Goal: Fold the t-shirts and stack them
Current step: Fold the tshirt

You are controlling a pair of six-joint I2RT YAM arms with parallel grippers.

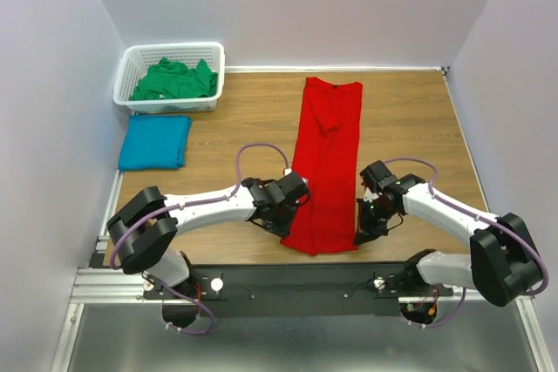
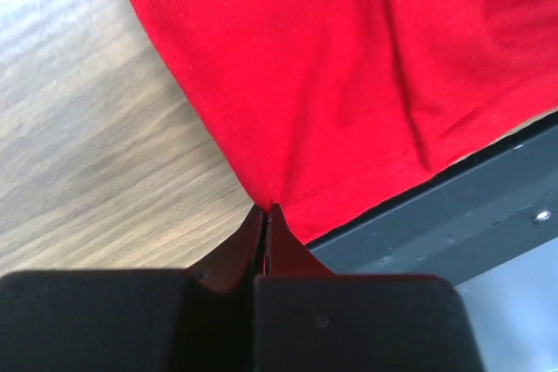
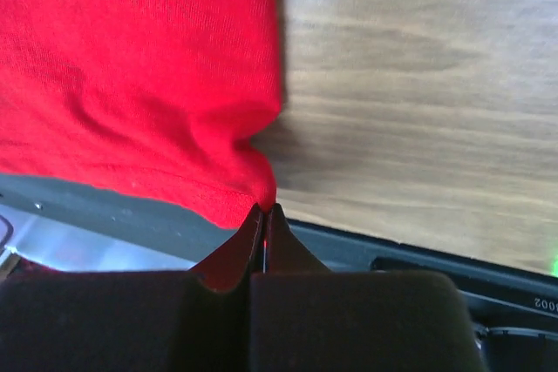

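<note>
The red t-shirt lies as a long narrow strip down the middle of the table, its near hem at the table's front edge. My left gripper is shut on the near left corner of the red t-shirt. My right gripper is shut on its near right corner. The teal blue t-shirt lies folded at the left. The green t-shirt is crumpled in the white basket.
The basket stands at the back left corner against the wall. The black front rail runs just below the shirt's near hem and shows in both wrist views. Bare wood lies right of the red shirt.
</note>
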